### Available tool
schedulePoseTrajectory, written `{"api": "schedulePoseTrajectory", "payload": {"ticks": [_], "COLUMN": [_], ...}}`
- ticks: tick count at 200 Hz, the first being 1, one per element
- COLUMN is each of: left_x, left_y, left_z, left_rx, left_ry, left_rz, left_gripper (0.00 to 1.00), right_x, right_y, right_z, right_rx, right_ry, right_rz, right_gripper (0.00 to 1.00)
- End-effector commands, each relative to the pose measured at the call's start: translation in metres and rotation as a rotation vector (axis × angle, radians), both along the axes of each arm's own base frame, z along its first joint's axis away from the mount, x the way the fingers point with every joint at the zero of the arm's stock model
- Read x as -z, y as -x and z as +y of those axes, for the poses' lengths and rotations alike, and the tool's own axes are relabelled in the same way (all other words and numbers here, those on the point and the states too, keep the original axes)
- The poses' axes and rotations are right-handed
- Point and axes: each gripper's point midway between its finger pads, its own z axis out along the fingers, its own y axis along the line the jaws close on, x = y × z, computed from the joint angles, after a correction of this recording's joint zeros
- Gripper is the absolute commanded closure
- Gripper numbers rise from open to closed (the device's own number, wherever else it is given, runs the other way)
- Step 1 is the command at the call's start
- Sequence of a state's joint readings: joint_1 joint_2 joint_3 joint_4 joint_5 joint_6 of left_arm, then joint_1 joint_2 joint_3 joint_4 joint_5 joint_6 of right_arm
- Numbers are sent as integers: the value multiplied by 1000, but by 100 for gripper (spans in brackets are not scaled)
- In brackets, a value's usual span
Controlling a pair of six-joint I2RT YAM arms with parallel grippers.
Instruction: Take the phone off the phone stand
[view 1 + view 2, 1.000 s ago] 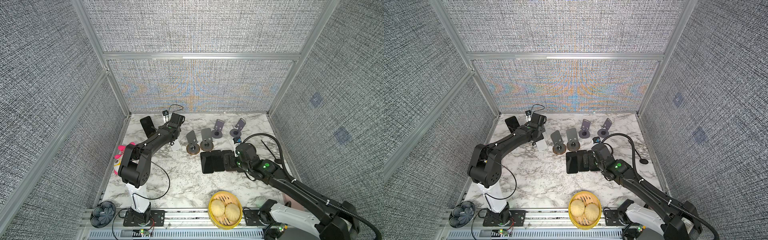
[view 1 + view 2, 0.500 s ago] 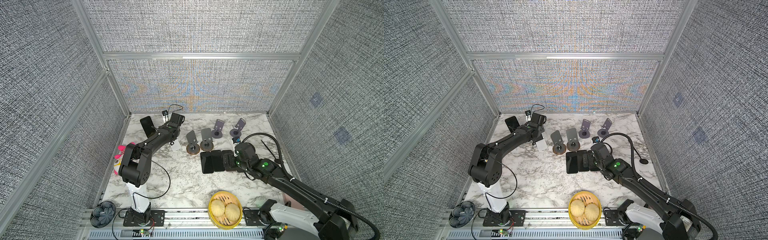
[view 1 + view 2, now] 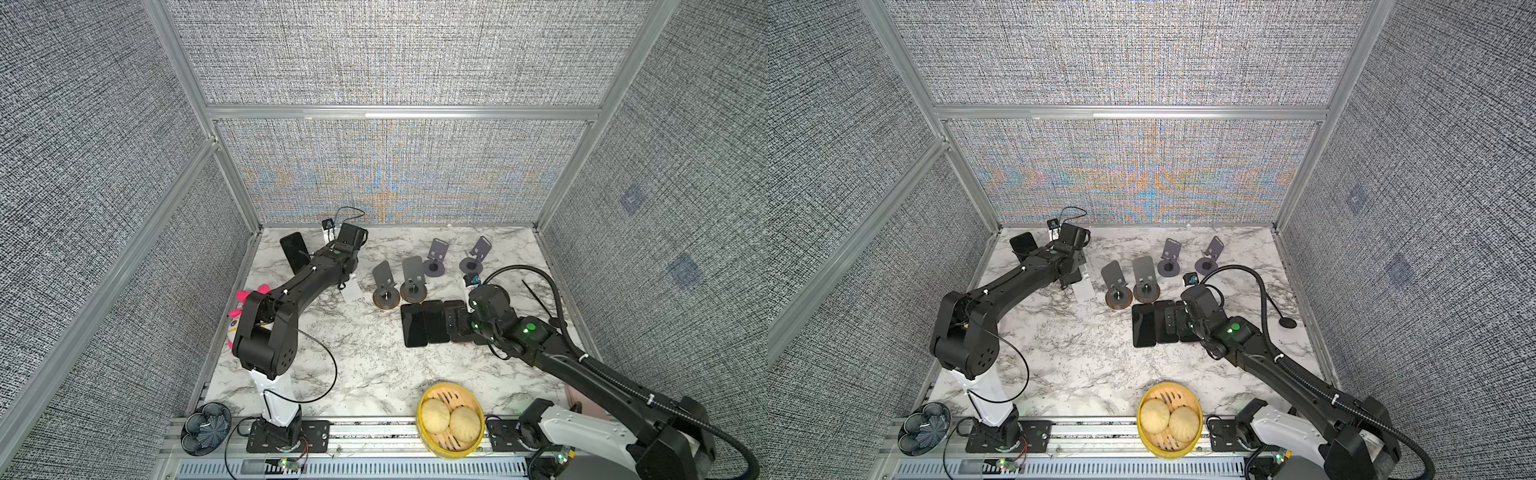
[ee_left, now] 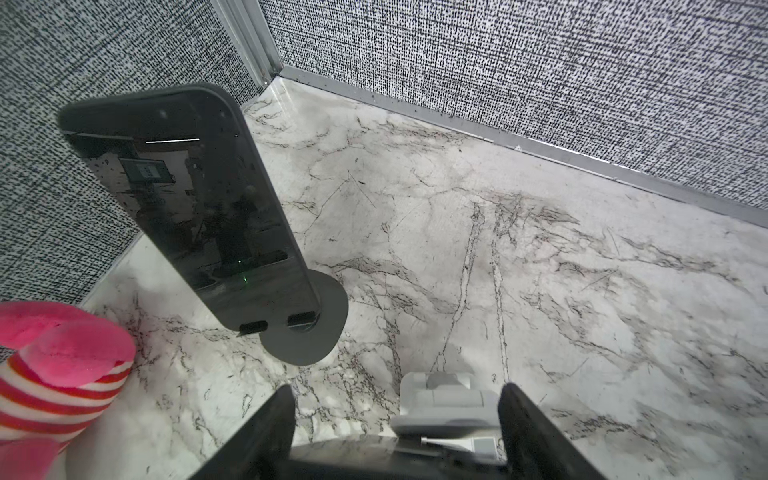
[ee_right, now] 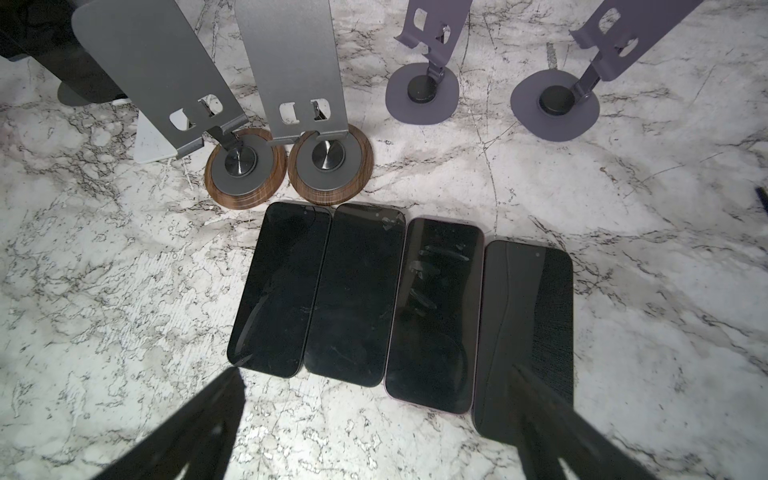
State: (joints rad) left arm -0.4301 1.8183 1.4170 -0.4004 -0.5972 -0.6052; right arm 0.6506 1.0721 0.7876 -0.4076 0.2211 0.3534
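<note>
My left gripper (image 4: 395,388) reaches to the back left of the table (image 3: 332,357), also seen in both top views (image 3: 347,276) (image 3: 1073,276). Between its fingers lies a glossy phone (image 4: 353,446), seen edge-on and mirroring the marble; its sides meet both fingers. The phone rests on a white phone stand (image 4: 440,399) (image 3: 352,291). A second black phone (image 4: 195,208) (image 3: 294,249) leans on a dark stand (image 4: 316,332) in the corner. My right gripper (image 5: 376,372) (image 3: 461,324) hangs open over several phones (image 5: 357,291) lying flat in a row.
Two grey stands on wooden bases (image 3: 386,286) (image 3: 413,282) and two purple stands (image 3: 434,257) (image 3: 473,257) hold nothing. A pink striped plush (image 4: 62,361) lies by the left wall. A bamboo steamer (image 3: 422,419) with buns sits at the front edge.
</note>
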Motion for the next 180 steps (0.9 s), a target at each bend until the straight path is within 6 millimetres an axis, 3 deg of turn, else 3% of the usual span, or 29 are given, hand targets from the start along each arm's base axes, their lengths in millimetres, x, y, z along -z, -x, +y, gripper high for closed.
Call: {"api": "schedulePoseTrajectory", "payload": {"ticks": [1,48,82,130,180], "left_x": [-5,6,13,9,7], "left_y": [3,1,-1,-1,-1], "left_z": [0,-1,-4,-6,-7], "left_rx": [6,8,12,18,40], "left_ry": [5,-11,-1,20,6], "left_rz": [8,31,40,31,35], "left_gripper": [23,23,16,16,8], "right_x": [-6,-6,-6,-4,-4], "right_y": [-4,-2,-1,-2,-2], "right_z": [3,3,-1,0,1], "right_rx": [0,-3,5,5,2], "right_ry": [-18,-16,-7,-7,-8], "right_rz": [-18,-15,-17,-16,-14], "right_gripper": [2,2,2,2,2]}}
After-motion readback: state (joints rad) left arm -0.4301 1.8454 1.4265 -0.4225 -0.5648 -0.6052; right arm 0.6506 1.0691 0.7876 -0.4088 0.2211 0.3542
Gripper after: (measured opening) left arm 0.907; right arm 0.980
